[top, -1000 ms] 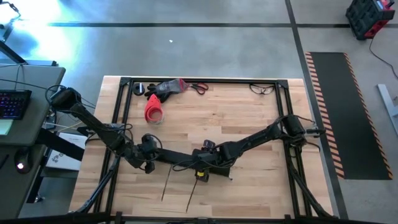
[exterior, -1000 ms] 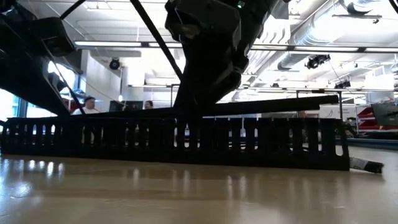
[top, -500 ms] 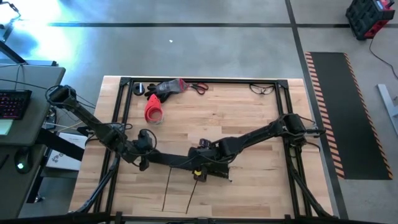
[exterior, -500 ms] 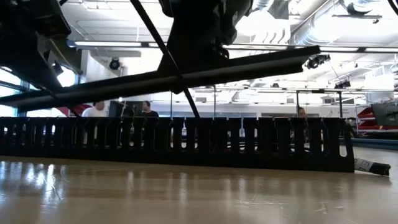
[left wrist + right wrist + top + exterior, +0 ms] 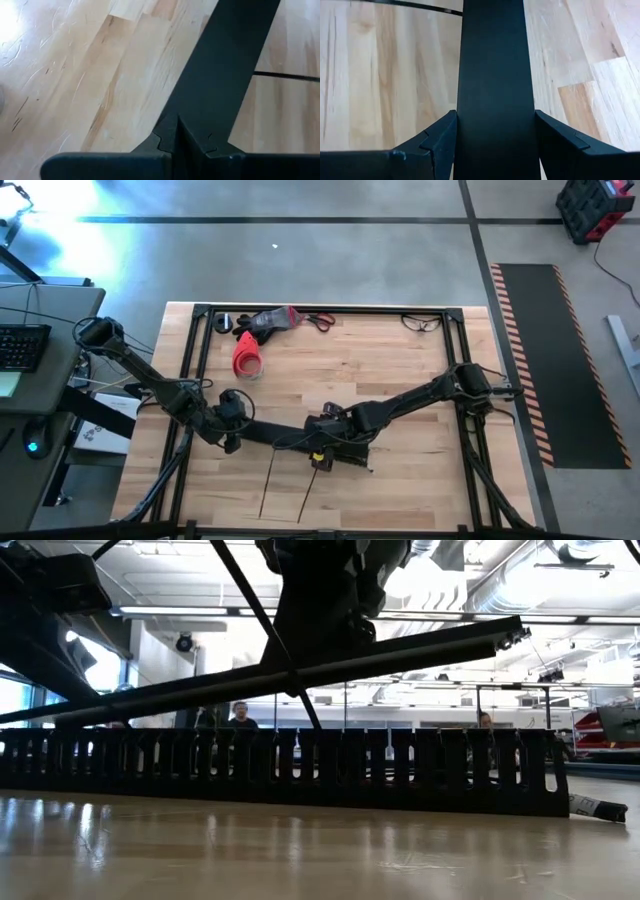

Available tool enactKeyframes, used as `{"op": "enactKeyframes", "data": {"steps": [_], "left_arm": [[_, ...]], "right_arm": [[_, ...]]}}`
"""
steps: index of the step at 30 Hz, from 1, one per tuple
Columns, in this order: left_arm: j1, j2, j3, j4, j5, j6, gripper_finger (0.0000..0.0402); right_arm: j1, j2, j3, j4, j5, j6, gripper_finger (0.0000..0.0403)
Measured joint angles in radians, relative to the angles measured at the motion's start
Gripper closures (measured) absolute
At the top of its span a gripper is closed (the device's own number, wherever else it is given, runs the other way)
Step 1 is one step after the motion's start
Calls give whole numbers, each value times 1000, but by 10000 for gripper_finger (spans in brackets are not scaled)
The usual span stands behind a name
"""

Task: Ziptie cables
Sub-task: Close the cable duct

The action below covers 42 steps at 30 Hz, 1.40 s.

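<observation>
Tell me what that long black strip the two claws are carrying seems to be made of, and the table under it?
The black strip looks like rigid plastic or painted metal, hard to say which: matte, flat, straight-edged, not sagging between the claws. The table looks like wood: pale butcher-block planks with visible grain, lightly glossy in the low view.

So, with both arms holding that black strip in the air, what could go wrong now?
1. The black strip hangs tilted above the slotted channel. If a grip slips, it may drop onto the channel and shift it.
2. The left pincer is shut on one end and the right pincer spans the strip's width. Unequal arm motion could twist or bend this rigid strip.
</observation>
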Motion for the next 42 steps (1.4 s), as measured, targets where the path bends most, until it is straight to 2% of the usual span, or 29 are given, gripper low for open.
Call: {"op": "enactKeyframes", "data": {"steps": [15, 21, 33, 34, 36, 37, 42], "left_arm": [[0, -3, 0, -10, 24, -8, 402], [-6, -3, -1, -5, 53, -19, 402], [-62, -6, -88, 97, 6, -84, 402], [-61, -8, -87, 96, 9, -79, 402], [-61, -10, -89, 96, 19, -68, 402], [-61, -12, -89, 101, 27, -63, 402], [-60, -16, -89, 101, 27, -62, 402]], "right_arm": [[6, 1, 0, -8, 18, 44, 197], [7, 2, 0, 7, -6, 40, 197], [14, 4, 0, -3, -2, 45, 199], [14, 4, 0, -1, 1, 44, 205], [14, 2, 1, 15, -6, 41, 280], [12, 1, 1, 10, -2, 40, 297], [11, 1, 5, 15, -6, 29, 329]]}}
